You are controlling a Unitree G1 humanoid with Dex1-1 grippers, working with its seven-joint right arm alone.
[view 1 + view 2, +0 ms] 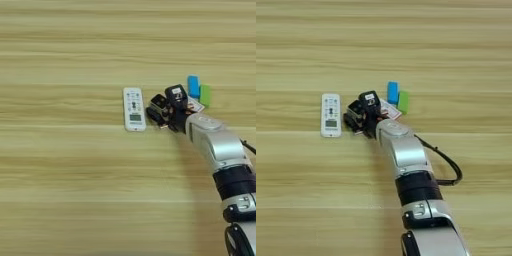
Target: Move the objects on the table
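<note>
The remote [134, 108] lies flat on the table [65, 60], long axis running away from the robot, buttons up and a small display near its close end. It sits left of the other things, apart from them.

Just right of the remote is the gripper [160, 108], reaching in from the lower right on a silver forearm [218, 145]. Its black fingers point toward the remote's right edge with a narrow gap left to it. The fingers are spread and hold nothing yet; whether anything lies between them cannot be told: the black parts merge together there.

Behind the gripper's wrist a corner of the red-and-white box [390, 109] shows, flat on the table and partly covered by the gripper. Just beyond it the blue bar [193, 86] and the green bar [205, 95] lie side by side, touching or nearly so, the green one to the right and a little nearer the robot.

A black cable [448, 162] loops out from the forearm on its right side.

No container is on the table; everything rests directly on the wood.
</note>
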